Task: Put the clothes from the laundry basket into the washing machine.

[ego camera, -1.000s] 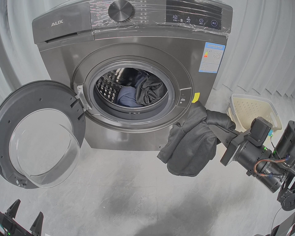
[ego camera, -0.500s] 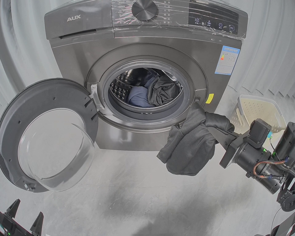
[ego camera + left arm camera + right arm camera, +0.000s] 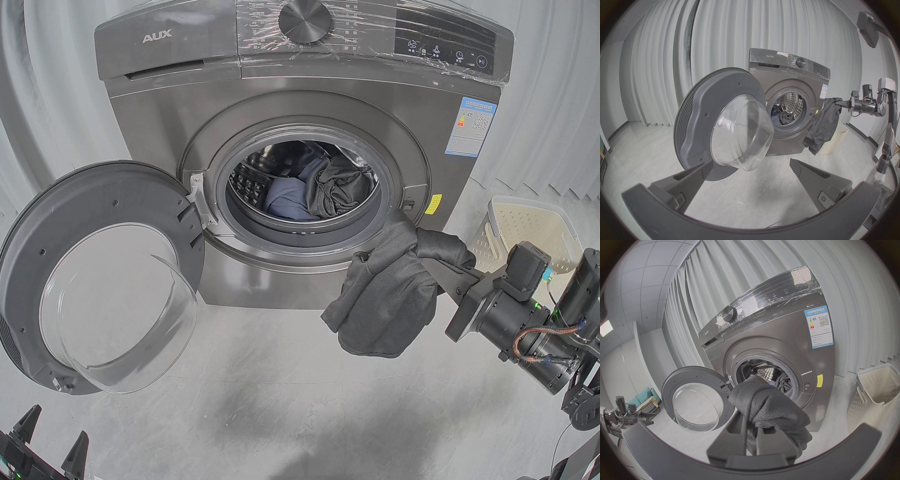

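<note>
Right hand (image 3: 752,435) clamped tight on the dark garment (image 3: 384,294) — best lifted so its tail clears — then carried into the drum (image 3: 250,182).

Right arm (image 3: 522,315) stretched forward, jaws clamped on dark garment (image 3: 387,294); left arm (image 3: 15,459) low, jaws apart

Your right arm (image 3: 531,325): black cylindrical wrist with a boxy black camera module on top, a coiled orange-brown cable, a small teal connector and green indicator lights. Your right tool (image 3: 449,274): flat matte-black fingers, broad at the base. Your left tool (image 3: 750,162): two dark grey wedge-shaped fingers (image 3: 690,178) with ribbed inner faces, one round screw recess near each base, on a curved grey mount.
</note>
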